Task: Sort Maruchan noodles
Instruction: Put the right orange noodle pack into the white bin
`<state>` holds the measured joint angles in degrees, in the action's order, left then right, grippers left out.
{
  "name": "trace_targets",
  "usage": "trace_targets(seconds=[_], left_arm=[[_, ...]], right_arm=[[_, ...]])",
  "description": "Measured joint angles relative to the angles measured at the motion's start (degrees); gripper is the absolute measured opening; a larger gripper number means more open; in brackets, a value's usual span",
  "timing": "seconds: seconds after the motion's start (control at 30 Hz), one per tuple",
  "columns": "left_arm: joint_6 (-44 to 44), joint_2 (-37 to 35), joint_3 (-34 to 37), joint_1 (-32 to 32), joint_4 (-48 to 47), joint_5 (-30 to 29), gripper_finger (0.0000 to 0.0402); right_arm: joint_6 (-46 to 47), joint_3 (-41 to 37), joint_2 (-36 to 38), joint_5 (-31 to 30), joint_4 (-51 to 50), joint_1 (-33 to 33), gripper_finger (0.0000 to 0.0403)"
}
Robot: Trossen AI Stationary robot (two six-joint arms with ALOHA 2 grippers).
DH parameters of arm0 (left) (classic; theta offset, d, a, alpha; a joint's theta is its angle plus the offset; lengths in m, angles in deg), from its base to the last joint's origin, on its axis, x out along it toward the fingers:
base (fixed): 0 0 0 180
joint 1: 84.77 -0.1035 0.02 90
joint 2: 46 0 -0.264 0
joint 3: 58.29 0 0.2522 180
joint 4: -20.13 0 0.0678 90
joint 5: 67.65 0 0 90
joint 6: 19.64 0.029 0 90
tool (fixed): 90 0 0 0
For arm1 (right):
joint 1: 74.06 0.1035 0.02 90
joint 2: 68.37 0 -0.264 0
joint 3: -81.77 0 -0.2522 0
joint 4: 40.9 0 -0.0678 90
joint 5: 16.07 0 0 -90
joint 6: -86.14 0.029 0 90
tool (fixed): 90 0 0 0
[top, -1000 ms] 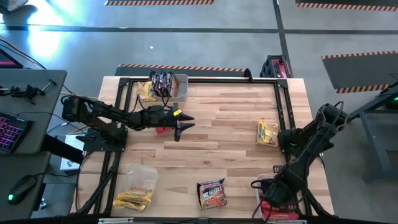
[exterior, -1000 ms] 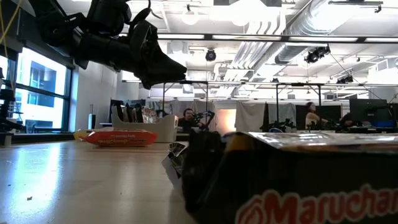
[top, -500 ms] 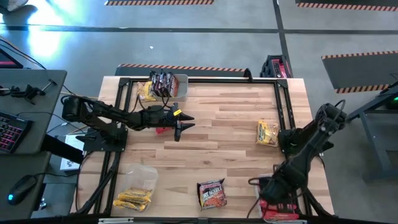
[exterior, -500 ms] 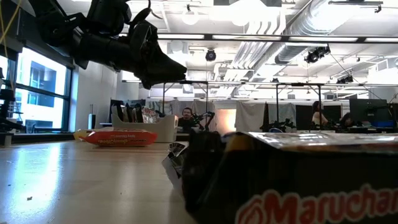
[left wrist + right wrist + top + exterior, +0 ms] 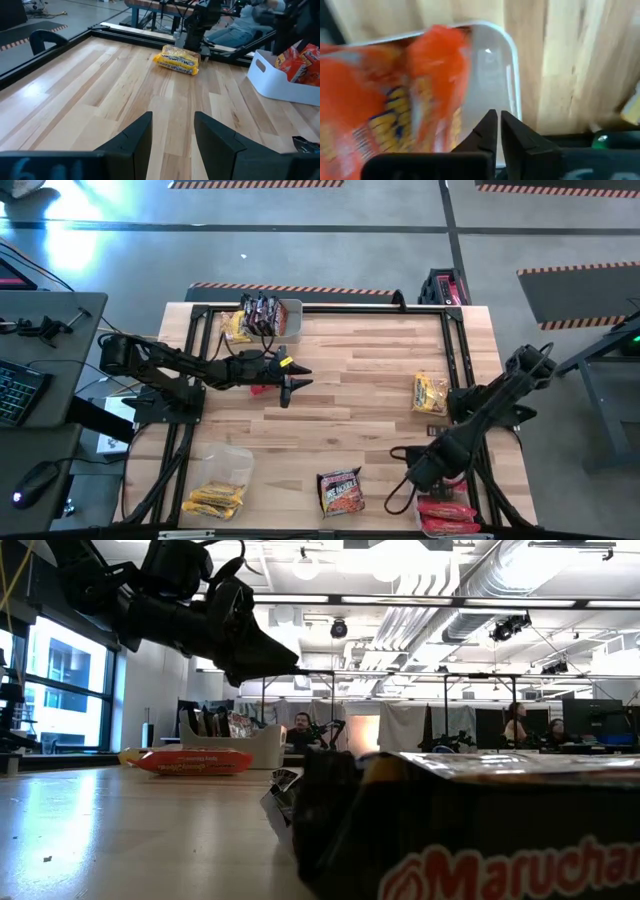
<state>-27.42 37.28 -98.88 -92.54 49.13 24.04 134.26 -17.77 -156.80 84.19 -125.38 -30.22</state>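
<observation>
Loose packets remain on the table, including: yellow packet at 3 o'clock, dark packet at 6, red packet under the left gripper, which hovers unclenched and empty. Right gripper, clenched and empty, sits beside the red-packet bin at 5 o'clock. Next: lower onto the red packet.

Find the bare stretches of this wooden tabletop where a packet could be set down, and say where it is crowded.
The widest bare patch is mid-table, between the left gripper, the yellow noodle packet at the right edge and the dark noodle packet near the front. Crowded: the back-left corner's clear bin, the front-left yellow packets, and the front-right bin of red-orange packets by the shut right gripper.
</observation>
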Motion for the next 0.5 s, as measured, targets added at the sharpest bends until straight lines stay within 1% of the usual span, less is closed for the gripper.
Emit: trace_targets(seconds=[0.07, 0.13, 0.3, 0.4, 0.47, 0.5], left_arm=[[-0.02, 0.00, 0.00, 0.00, 0.00, 0.00, 0.0135], [0.01, 0.00, 0.00, 0.00, 0.00, 0.00, 0.0135], [0.02, 0.00, 0.00, -0.01, 0.02, 0.00, 0.0135], [0.03, -0.01, 0.00, 0.00, 0.00, 0.00, 0.0135], [0.14, -0.01, 0.00, 0.00, 0.00, 0.00, 0.0135], [0.14, 0.00, 0.00, 0.00, 0.00, 0.00, 0.0135]], right_arm=[[0.51, -1.49, 0.00, -0.86, 1.72, 0.00, 0.0021], [-0.59, -2.34, 0.00, -0.20, 5.02, 0.00, 0.0025], [-6.90, -2.45, 0.02, 3.31, 15.72, 1.19, 0.0004], [-7.19, -2.45, 0.02, 5.38, 17.05, 1.55, 0.0005], [-7.23, -2.45, 0.17, 4.09, 16.27, 1.42, 0.0004], [-7.19, -2.45, 0.27, 1.83, 15.63, 1.13, 0.0002]])
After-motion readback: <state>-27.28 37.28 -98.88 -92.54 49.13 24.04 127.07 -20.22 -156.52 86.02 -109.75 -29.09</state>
